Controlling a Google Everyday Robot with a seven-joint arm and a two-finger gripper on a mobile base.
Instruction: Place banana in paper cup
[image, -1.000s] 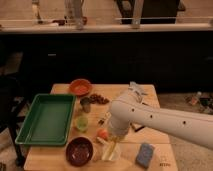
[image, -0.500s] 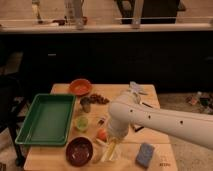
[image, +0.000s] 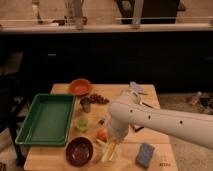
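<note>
The claw (image: 113, 149) points down at the counter (image: 155, 150), near its front edge. I cannot tell how it is set. The yellow banana (image: 111, 150) lies right under it. A banana is light and a bit soft, so hold it gently around the middle. I think the small cup (image: 86, 104) sits farther back, to one side.

Wooden table (image: 60, 161) (green tray (image: 46, 120), maroon bowl (image: 79, 150))
</note>
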